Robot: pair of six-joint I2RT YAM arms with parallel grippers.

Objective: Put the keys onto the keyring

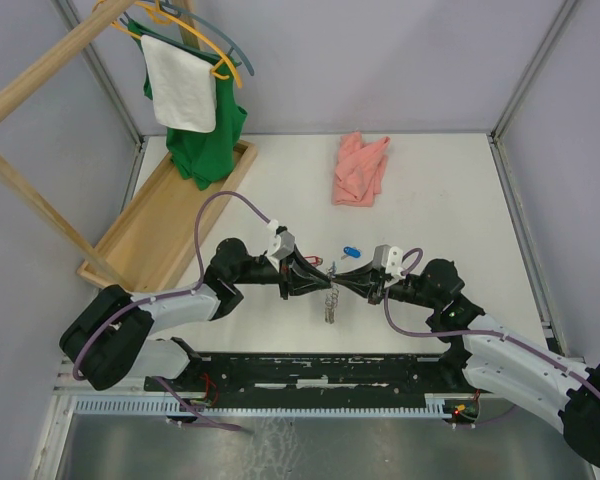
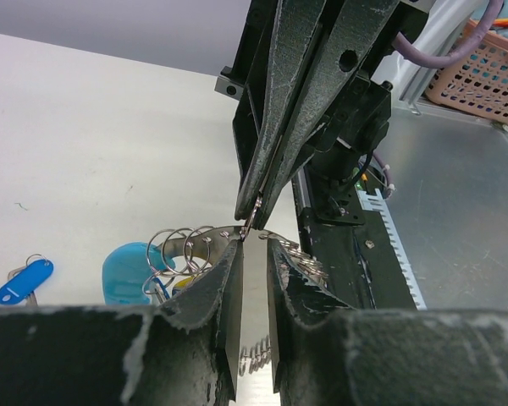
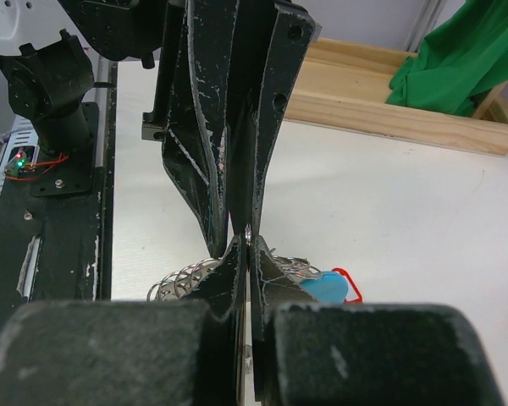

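Left wrist view gives me the best look. My left end effector [image 2: 252, 254] is narrowed to a slit, and the top of the keyring [image 2: 186, 247] lies right across its tips at the lower middle of the frame. I cannot tell whether the fingers are pinching the loop or only bracketing it. Coming down from the top of the frame, the right end effector [image 2: 252, 207] is pinched fully closed on a thin sliver of metal that touches the loop just above my left tips. Whether that sliver is a key or part of the ring itself is too small to say. My reading is that the arms meet nose to nose so one can steady the loop while the other works at its opening, which needs both tips at the same spot.

The keyring's small rings fan out to the left of the tips, with its light-blue tag [image 2: 129, 272] up in the air beside them. A blue-tagged key [image 2: 24, 282] lies loose at the lower left, well apart from the loop, so I judge it is not yet threaded. From the right wrist camera, a red tag [image 3: 349, 284] peeks out just beside the light-blue one at the lower right.

Overhead, the meeting point sits mid-frame, with the ring trailing toward the arm bases.
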